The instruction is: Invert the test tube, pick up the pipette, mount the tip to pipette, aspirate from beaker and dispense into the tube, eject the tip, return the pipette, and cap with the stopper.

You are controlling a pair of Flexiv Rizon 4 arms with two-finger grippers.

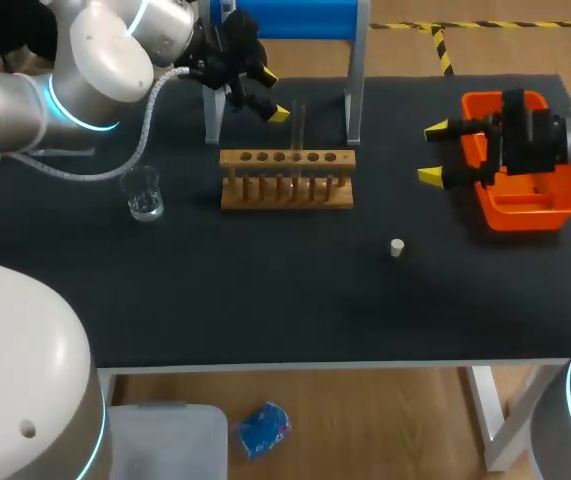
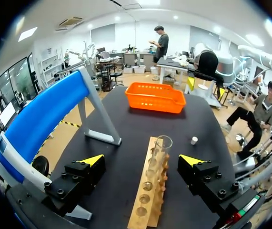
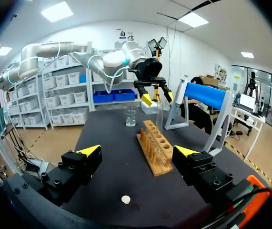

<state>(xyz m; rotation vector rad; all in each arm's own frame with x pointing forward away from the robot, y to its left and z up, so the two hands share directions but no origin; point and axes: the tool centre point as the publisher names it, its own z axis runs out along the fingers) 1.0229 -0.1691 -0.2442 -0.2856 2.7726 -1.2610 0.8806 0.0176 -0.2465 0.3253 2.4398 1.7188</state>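
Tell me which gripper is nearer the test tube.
Left. The left gripper hovers close by the test tube; the right gripper is far off, at the orange basket.

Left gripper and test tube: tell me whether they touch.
Apart. The left wrist view shows bare table between the test tube and each of the left gripper's open fingers.

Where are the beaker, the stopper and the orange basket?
beaker (image 1: 143, 196): head view, on its glass wall.
stopper (image 1: 397, 247): head view, on its top.
orange basket (image 2: 152, 105): left wrist view, on its near wall.
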